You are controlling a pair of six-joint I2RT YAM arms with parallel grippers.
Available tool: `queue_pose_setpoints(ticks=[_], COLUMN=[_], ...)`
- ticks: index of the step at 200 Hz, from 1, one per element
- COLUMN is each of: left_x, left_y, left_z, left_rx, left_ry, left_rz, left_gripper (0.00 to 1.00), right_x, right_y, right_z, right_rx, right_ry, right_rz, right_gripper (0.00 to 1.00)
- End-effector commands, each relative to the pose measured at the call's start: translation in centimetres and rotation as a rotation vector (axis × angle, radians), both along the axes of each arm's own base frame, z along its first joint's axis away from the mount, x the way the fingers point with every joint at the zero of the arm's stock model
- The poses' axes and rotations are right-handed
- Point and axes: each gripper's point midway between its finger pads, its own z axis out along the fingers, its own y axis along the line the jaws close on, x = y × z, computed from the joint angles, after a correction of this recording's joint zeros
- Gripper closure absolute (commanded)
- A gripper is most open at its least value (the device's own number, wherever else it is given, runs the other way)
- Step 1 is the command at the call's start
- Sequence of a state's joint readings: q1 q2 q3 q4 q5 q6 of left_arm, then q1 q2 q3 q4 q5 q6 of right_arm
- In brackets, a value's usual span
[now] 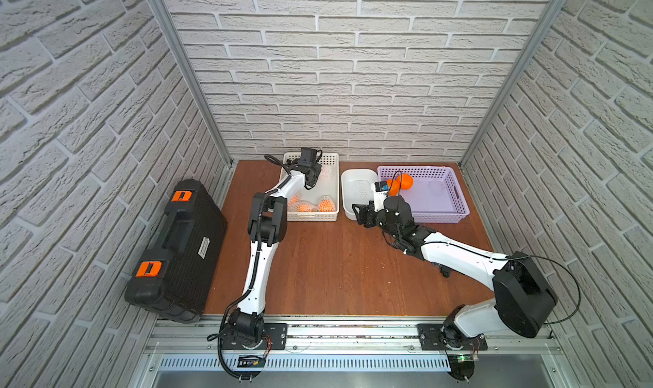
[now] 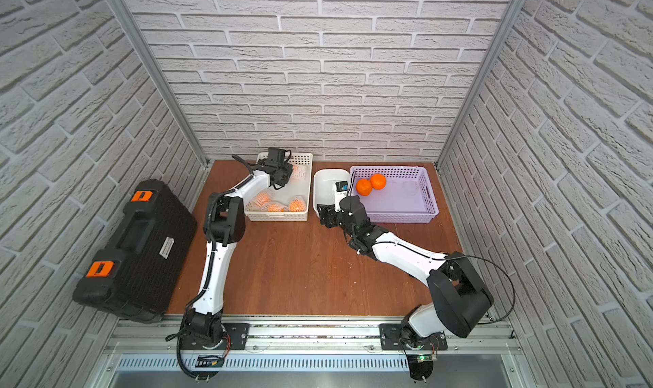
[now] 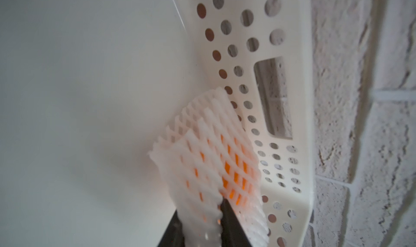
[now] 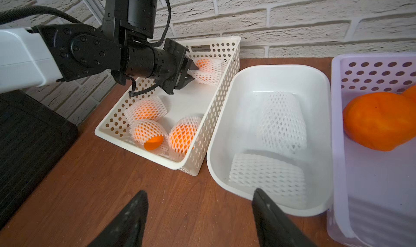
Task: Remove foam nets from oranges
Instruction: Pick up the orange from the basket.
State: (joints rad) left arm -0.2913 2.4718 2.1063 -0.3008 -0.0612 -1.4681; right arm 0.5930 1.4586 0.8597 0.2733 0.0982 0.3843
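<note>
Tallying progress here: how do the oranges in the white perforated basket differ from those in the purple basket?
Covering: the netted oranges in the white basket wear foam nets; the bare oranges in the purple basket have none.
Count: four netted oranges, two bare oranges.
Contact: the left end effector pinches one of the foam nets; the bare oranges lie untouched.
Both are bright orange.

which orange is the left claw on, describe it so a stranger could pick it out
Find the white perforated basket at the back of the table, left of the plain white tub. The netted orange lies alone in its far corner by the brick wall. Unlike the three others clustered at the near end, its foam net is pinched by the left claw.
</note>
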Motion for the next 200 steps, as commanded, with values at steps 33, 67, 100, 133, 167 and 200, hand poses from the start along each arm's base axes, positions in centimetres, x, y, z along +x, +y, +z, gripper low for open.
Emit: queue_pose_setpoints(ticks=[33, 67, 100, 133, 167, 200], left_x=[0.0, -1.1, -2.3, -3.8, -6.2, -9.3], left_y=[0.2, 0.0, 0.1, 0.0, 0.2, -0.4], left_z=[4.2, 5.3, 6.7, 7.4, 7.9, 9.3], left_rx=[-0.037, -0.059, -0.068, -0.081, -0.089, -0.130], left_ry=[-0.076, -0.098, -0.130, -0.142, -0.140, -0.156], left_rz=[-0.028, -0.057, -0.093, -0.134, -0.163, -0.192], left_gripper=[0.76, 0.77, 0.79, 0.80, 0.81, 0.81], right_x=[0.1, 0.6, 0.9, 1.2, 1.6, 2.6], right_y=[-0.2, 0.0, 0.0, 0.5, 0.6, 1.2], right_z=[1.4, 0.9, 0.5, 0.3, 0.5, 0.8], right_rx=[0.007, 0.009, 0.032, 0.056, 0.136, 0.289], right_ry=[-0.038, -0.002, 0.026, 0.057, 0.109, 0.183], right_rz=[-0.014, -0.021, -0.016, 0.003, 0.017, 0.083], right_gripper=[0.26, 0.26, 0.29, 0.33, 0.39, 0.57])
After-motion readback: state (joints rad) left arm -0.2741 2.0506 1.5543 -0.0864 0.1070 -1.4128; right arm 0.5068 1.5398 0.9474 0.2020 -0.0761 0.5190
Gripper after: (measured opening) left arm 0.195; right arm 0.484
